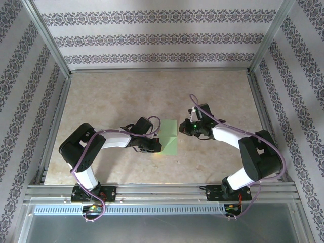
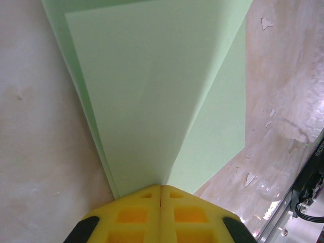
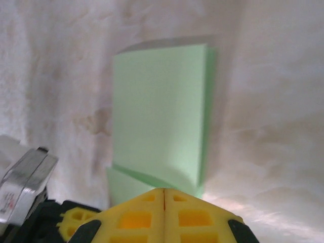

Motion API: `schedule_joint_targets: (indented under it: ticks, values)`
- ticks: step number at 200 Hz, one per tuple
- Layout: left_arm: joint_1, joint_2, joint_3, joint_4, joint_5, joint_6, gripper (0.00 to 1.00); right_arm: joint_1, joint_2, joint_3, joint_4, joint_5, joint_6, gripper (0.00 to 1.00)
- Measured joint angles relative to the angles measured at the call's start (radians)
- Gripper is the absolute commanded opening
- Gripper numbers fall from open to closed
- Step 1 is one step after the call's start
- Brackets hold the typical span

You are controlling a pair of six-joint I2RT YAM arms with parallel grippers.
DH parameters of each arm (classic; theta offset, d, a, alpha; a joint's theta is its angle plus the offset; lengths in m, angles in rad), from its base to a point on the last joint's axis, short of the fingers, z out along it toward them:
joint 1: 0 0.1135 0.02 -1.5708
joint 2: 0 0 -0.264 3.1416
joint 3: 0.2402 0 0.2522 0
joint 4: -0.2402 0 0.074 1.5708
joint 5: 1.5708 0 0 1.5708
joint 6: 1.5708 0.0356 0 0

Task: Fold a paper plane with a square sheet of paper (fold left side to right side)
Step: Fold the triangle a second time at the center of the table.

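**Square sheet of paper (image 1: 169, 137) lying halved at mid-worktop (image 1: 111, 96), flanked by both claws**

The left-to-right fold is judged done, though its upper layer is seen slightly lifted. The nose and wing folds are left, so no dart is formed yet. The long axis is laid running away from the arm bases, with no pointed end. The left claw (image 2: 161, 188) and right claw (image 3: 164, 191) are pressed together at opposite long edges; paper is pinched in the left, but whether any is pinched in the right cannot be told.

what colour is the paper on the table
The paper is plain light green, clearest in the left wrist view.
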Motion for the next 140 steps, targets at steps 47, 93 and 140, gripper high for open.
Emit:
schedule_joint_targets:
  ticks: [47,93,140]
  values:
    - [0.0,0.0,0.002,-0.001,0.0,0.0,0.04,0.133,0.058,-0.009,0.056,-0.005,0.065,0.0]
    - [0.0,0.001,0.008,-0.008,0.0,0.0,0.04,0.151,0.17,-0.009,0.093,-0.008,0.092,0.0]
    - [0.0,0.005,0.05,-0.074,-0.005,0.0,0.04,0.151,0.18,-0.005,0.108,-0.01,0.095,0.0]
